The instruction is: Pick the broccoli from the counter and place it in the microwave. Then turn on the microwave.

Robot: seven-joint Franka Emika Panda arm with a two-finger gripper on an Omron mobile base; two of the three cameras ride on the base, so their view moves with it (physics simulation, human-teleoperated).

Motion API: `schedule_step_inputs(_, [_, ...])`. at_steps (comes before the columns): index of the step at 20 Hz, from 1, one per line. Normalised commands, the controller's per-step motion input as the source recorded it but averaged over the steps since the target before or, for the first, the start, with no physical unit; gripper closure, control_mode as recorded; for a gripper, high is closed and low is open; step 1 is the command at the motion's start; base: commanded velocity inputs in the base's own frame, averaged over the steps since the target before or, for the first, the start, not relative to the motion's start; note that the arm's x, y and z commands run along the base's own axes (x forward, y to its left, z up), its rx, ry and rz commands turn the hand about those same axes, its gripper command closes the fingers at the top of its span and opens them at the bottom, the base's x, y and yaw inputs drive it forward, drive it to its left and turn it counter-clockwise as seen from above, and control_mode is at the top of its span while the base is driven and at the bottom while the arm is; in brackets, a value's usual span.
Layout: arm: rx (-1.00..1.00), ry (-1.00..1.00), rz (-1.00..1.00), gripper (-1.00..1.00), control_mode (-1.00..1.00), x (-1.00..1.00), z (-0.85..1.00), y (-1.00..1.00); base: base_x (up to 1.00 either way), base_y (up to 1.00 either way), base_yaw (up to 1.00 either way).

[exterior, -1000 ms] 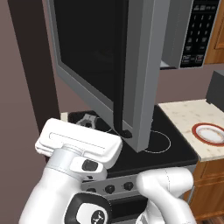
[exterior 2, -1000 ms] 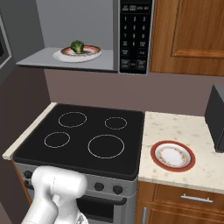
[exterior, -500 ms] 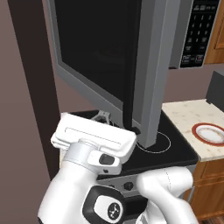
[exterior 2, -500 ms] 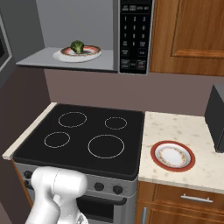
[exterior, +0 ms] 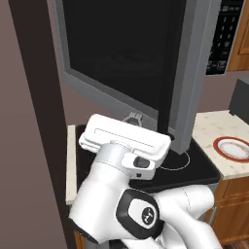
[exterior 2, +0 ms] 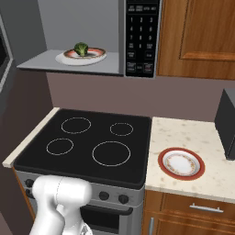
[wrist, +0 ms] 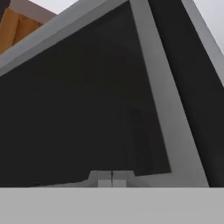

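Note:
The microwave stands open, its grey-framed dark glass door swung out toward me and its keypad to the right of the cavity. Inside, the broccoli rests on a red-rimmed white plate on the microwave floor. My gripper is shut and empty, right up against the lower part of the door. In the hand view the closed fingertips meet the door's grey frame, with dark glass above them.
A black cooktop lies below the microwave. On the beige counter to its right sits a second red-rimmed plate, beside a dark appliance. Wooden cabinets hang at the upper right.
My hand has moved up and to the right along the door. The door's free edge has shifted right with it. Broccoli and plates have not moved.

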Motion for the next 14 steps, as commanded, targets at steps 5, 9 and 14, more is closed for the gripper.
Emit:
schedule_step_inputs(5, [0.00,0.00,0.00,1.00,-1.00,0.49,0.30,-0.63,0.00,0.00,0.00])
schedule_step_inputs(9, [0.00,0.00,0.00,1.00,-1.00,0.53,0.26,-0.64,0.00,0.00,0.00])
schedule_step_inputs(14, [0.00,0.00,0.00,1.00,-1.00,0.50,0.15,-0.60,0.00,0.00,0.00])
